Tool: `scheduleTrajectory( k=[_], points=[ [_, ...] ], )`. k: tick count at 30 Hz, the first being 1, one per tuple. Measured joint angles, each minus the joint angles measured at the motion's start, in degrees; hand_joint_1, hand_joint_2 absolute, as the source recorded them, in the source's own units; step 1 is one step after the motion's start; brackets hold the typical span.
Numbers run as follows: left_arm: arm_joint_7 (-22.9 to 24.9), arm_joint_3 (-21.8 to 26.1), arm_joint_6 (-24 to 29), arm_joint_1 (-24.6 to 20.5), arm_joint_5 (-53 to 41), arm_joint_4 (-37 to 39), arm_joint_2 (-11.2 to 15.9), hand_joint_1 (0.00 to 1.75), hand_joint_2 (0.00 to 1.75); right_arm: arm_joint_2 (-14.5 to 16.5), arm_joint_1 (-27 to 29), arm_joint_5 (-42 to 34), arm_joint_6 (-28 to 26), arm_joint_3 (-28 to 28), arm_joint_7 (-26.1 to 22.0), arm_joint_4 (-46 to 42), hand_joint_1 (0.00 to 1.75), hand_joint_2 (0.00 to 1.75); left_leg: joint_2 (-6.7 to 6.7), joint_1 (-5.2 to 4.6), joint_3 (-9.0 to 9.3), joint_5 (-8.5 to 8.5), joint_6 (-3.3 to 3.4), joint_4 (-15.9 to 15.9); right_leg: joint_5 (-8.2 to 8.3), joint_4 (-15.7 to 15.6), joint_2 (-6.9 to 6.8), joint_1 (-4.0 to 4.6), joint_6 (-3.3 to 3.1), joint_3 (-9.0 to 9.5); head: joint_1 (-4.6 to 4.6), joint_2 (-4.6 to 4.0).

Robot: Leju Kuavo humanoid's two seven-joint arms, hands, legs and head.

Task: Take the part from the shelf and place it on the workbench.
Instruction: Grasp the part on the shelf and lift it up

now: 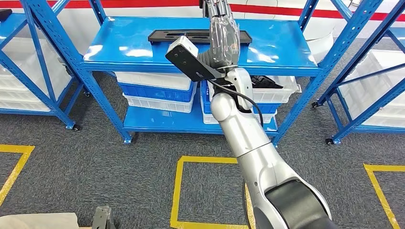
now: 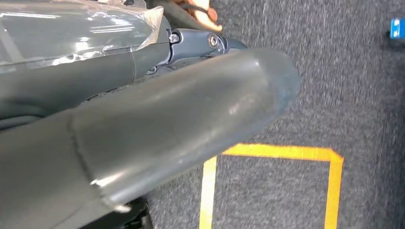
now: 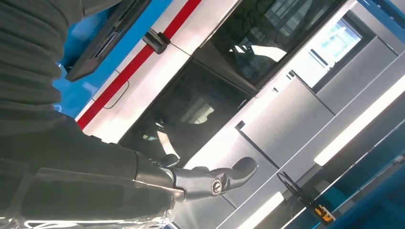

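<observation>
A: Black and flat, the part (image 1: 200, 36) lay on the top deck of the blue shelf (image 1: 143, 52), long and thin with slots cut through it. How would you have rated it for handling?

B: Stiff and fairly light, I judged, probably moulded plastic or thin metal. Nothing fragile about it, but the deck looked glossy, so it could have slid if nudged. Being so low, it offered little to grip from above; I'd have taken it across its narrow width near the middle, so the long ends balanced.

A: And the hands?

B: The left hand (image 2: 143, 124) hung over grey carpet beside a yellow floor line (image 2: 208, 191); whether it was open or closed I could not tell. The right hand (image 1: 224, 40) was raised in front of the part, fingers extended and apart, holding nothing.

A: The room, from left of the shelf to right?

B: More blue racking left of it, white and blue bins (image 1: 157, 88) on its lower levels, another rack with white crates right of it. Grey carpet with yellow taped squares lay in front.
</observation>
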Motion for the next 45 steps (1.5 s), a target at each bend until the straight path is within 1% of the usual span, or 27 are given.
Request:
scheduleTrajectory(
  k=[2,3,4,6,7,9,11,14,16,18,19,22,23,25,27,29,31,32,33,34,35,36,37,38,39,42,45],
  points=[
    [0.2,0.0,0.3,0.2,-0.3,0.0,0.0,0.00,0.00,-0.1,0.0,-0.4,0.0,0.0,-0.3,0.7,0.00,1.75,-0.24,0.06,1.45,-1.14,-0.04,-0.2,-2.73,3.4,-0.02,-0.24,0.02,-4.09,0.04,-0.01],
    [0.4,0.0,0.4,0.3,-0.5,0.0,0.0,0.00,0.00,-0.2,-0.1,-0.6,-0.1,0.0,-0.5,1.1,0.00,1.75,-0.39,0.10,2.33,-1.80,-0.22,-0.2,-2.68,2.3,-0.05,-0.36,0.42,-4.70,0.05,0.00],
    [0.5,0.0,0.5,0.3,-0.7,0.0,0.0,0.00,0.00,-0.2,-0.1,-0.8,-0.1,0.0,-0.7,1.4,0.00,1.75,-0.51,0.11,3.27,-2.52,-0.43,-0.2,-1.20,-0.6,-0.10,-0.48,1.08,-4.47,0.06,-0.01],
    [0.7,0.0,0.6,0.4,-0.9,0.0,0.0,0.00,0.00,-0.2,-0.4,-1.1,-0.3,0.0,-1.0,2.3,0.00,1.75,-0.72,0.03,4.82,-4.03,-0.95,-0.1,4.27,-8.9,-0.34,-0.64,2.36,-3.34,0.15,-0.01],
    [0.7,0.0,0.6,0.4,-0.9,0.0,0.1,0.00,0.00,-0.2,-0.6,-1.2,-0.4,0.0,-1.1,2.6,0.00,1.75,-0.78,-0.07,5.32,-4.93,-1.32,-0.1,6.54,-12.2,-0.52,-0.57,2.44,-2.63,0.13,-0.02],
    [0.8,0.0,0.7,0.4,-1.0,0.0,0.1,0.00,0.00,-0.1,-0.9,-1.3,-0.5,0.0,-1.2,3.1,0.00,1.75,-0.85,-0.20,6.51,-5.90,-2.16,0.4,7.97,-15.9,-0.61,-0.30,1.26,-1.80,0.10,-0.01],
    [0.8,0.0,0.7,0.4,-1.0,0.0,0.2,0.00,0.00,0.1,-1.2,-1.4,-0.6,0.0,-1.3,3.2,0.00,1.75,-0.75,-0.02,7.00,-6.24,-2.89,1.9,8.93,-16.2,-0.55,-0.64,-0.46,-0.22,0.07,-0.01],
    [0.8,0.0,0.7,0.3,-1.0,0.0,0.3,0.00,0.00,0.6,-1.7,-1.4,-0.7,0.0,-1.3,3.6,0.00,1.75,-0.38,0.64,3.11,-8.25,-3.88,9.9,9.46,-16.1,-0.74,-1.01,-2.48,2.54,-0.09,-0.01],
    [0.8,0.0,0.7,0.4,-1.0,0.0,0.4,0.00,0.00,0.9,-1.8,-1.4,-0.7,0.0,-1.4,3.9,0.00,1.75,-0.16,1.06,-1.22,-11.44,-4.52,14.6,8.07,-16.0,-0.63,-0.86,-2.67,3.93,-0.15,0.00],
    [0.9,0.0,0.7,0.6,-0.9,0.0,0.5,0.00,0.00,1.0,-1.8,-1.5,-0.7,0.0,-1.5,4.2,0.00,1.75,0.08,1.43,-3.58,-13.30,-4.94,13.8,6.52,-16.0,-0.39,-0.88,-2.41,5.64,-0.19,0.00],
    [0.9,0.0,0.7,0.6,-0.8,0.0,0.7,0.00,0.00,1.1,-1.8,-1.6,-0.7,0.0,-1.6,4.4,0.00,1.75,0.25,1.62,-3.74,-12.13,-5.11,11.1,5.63,-16.0,-0.31,-0.94,-2.21,6.71,-0.19,0.00],
    [0.9,0.0,0.8,0.9,-0.5,0.2,1.2,0.00,0.00,1.5,-1.9,-2.2,-0.7,0.0,-2.4,5.6,0.00,1.75,1.06,1.47,-2.40,-1.69,-4.99,2.9,3.22,-16.3,-0.18,-0.98,-1.29,9.65,-0.23,-0.01],
    [1.0,0.0,0.8,1.0,-0.4,0.3,1.3,0.00,0.00,1.7,-2.0,-2.4,-0.8,0.0,-2.7,6.0,0.00,1.75,1.27,1.21,-1.99,0.44,-4.63,1.8,2.80,-16.6,-0.17,-0.88,-0.90,10.09,-0.26,-0.01],
    [1.0,0.0,1.0,0.9,-0.4,0.4,1.4,0.00,0.00,2.0,-2.4,-2.7,-1.0,0.0,-3.2,6.6,0.00,1.75,1.38,0.76,-1.28,0.29,-3.65,1.0,2.77,-16.8,-0.23,-0.46,-0.12,10.35,-0.30,-0.02],
    [1.0,0.0,1.4,0.9,-0.5,0.4,1.5,0.00,0.00,2.1,-2.8,-2.9,-1.3,0.0,-3.7,6.9,0.00,1.75,1.08,0.79,-0.25,-0.18,-2.75,0.1,3.61,-13.3,-0.29,-0.23,0.47,8.39,-0.14,-0.02],
    [1.0,0.0,1.8,0.9,-0.7,0.4,1.5,0.00,0.00,1.9,-2.8,-3.2,-1.6,0.1,-3.9,7.8,0.00,1.75,0.70,0.86,1.29,-0.86,-1.91,-0.7,4.01,-5.7,-0.28,-0.23,0.31,3.29,0.03,-0.02],
    [1.2,0.0,2.2,1.1,-1.1,0.4,1.6,0.00,0.00,1.5,-2.3,-3.5,-1.7,0.1,-4.1,8.8,0.00,1.75,0.34,0.82,2.73,-2.08,-1.43,-1.0,1.70,0.5,-0.27,-0.19,-0.57,-2.20,0.16,-0.02],
    [1.3,0.0,2.3,1.1,-1.4,0.4,1.6,0.00,0.00,1.4,-2.0,-3.6,-1.8,0.1,-4.2,9.2,0.00,1.75,0.14,0.82,3.58,-2.83,-1.38,-1.0,0.20,1.4,-0.27,-0.20,-0.86,-4.15,0.19,-0.02],
    [1.3,0.0,2.5,1.2,-1.6,0.4,1.6,0.00,0.00,1.3,-1.9,-3.7,-1.8,0.1,-4.3,9.5,0.00,1.75,-0.06,0.82,4.53,-3.62,-1.44,-1.0,-0.62,0.6,-0.27,-0.23,-0.83,-5.23,0.23,-0.02],
    [1.4,0.0,2.6,1.3,-1.9,0.4,1.6,0.00,0.00,1.3,-1.8,-3.7,-1.8,0.1,-4.3,9.7,0.00,1.75,-0.21,0.84,5.58,-4.44,-1.60,-1.0,-0.14,-1.8,-0.30,-0.33,-0.38,-5.50,0.24,-0.02],
    [1.5,0.0,2.8,1.4,-2.1,0.4,1.6,0.00,0.00,1.2,-1.8,-3.7,-1.8,0.1,-4.4,9.9,0.00,1.75,-0.33,0.85,6.66,-5.34,-1.82,-1.0,2.00,-5.3,-0.42,-0.50,0.45,-5.23,0.25,-0.02],
    [1.6,0.0,2.9,1.4,-2.4,0.4,1.6,0.00,0.00,1.1,-1.9,-3.8,-1.8,0.0,-4.4,10.2,0.00,1.75,-0.43,0.73,7.69,-6.34,-2.13,-0.8,5.56,-9.4,-0.68,-0.65,1.43,-4.79,0.36,-0.02],
    [1.7,0.0,3.0,1.4,-2.6,0.4,1.6,0.00,0.00,1.0,-1.8,-3.9,-1.8,0.0,-4.4,10.6,0.00,1.75,-0.50,0.60,8.48,-7.43,-2.45,-0.7,9.05,-12.6,-1.10,-0.75,1.83,-4.11,0.43,-0.02],
    [1.7,0.0,3.1,1.4,-2.8,0.5,1.6,0.00,0.00,0.9,-1.8,-3.9,-1.8,0.0,-4.4,10.8,0.00,1.75,-0.47,0.45,9.14,-8.48,-2.77,-0.6,11.74,-14.7,-1.36,-0.64,1.69,-3.58,0.37,-0.02],
    [1.8,0.0,3.2,1.4,-2.9,0.5,1.6,0.00,0.00,0.8,-1.9,-4.0,-1.8,0.0,-4.4,11.0,0.00,1.75,-0.40,0.37,9.66,-9.19,-3.07,-0.3,13.08,-15.5,-1.50,-0.61,0.97,-3.19,0.37,-0.02],
    [1.8,0.0,3.4,1.3,-3.2,0.4,1.7,0.00,0.00,1.2,-2.7,-4.2,-1.8,0.0,-4.6,11.0,0.00,1.75,0.08,0.85,9.56,-9.39,-3.62,2.5,12.13,-15.1,-0.76,-0.70,-1.71,-1.68,0.19,-0.02],
    [1.8,-0.1,3.5,1.1,-3.6,0.4,1.7,0.00,0.00,1.5,-3.2,-4.2,-1.8,-0.1,-4.7,11.1,0.00,1.75,0.20,1.17,3.19,-11.11,-4.34,12.3,10.44,-15.1,-0.18,-0.59,-2.80,0.26,0.15,-0.02]
  ],
)
